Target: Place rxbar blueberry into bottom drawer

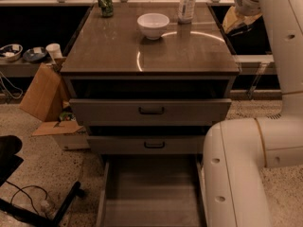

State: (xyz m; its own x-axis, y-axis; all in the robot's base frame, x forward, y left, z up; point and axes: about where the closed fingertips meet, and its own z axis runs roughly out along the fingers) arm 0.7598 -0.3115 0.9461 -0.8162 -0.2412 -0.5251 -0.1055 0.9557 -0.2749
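claw (236, 22): beside the table's (189, 56) far right edge; grip state cannot be told. bottom drawer (151, 193): open, well below-left of claw. rxbar blueberry: cannot be made out. white bowl (153, 25): left of claw.

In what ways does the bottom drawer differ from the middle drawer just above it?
The bottom drawer is pulled far out, with its floor showing; the middle drawer shows only its front. The middle drawer has a black handle in view; the bottom drawer's front lies out of view. Both are grey and belong to one cabinet. The gripper is beside the counter's far right corner, away from both.
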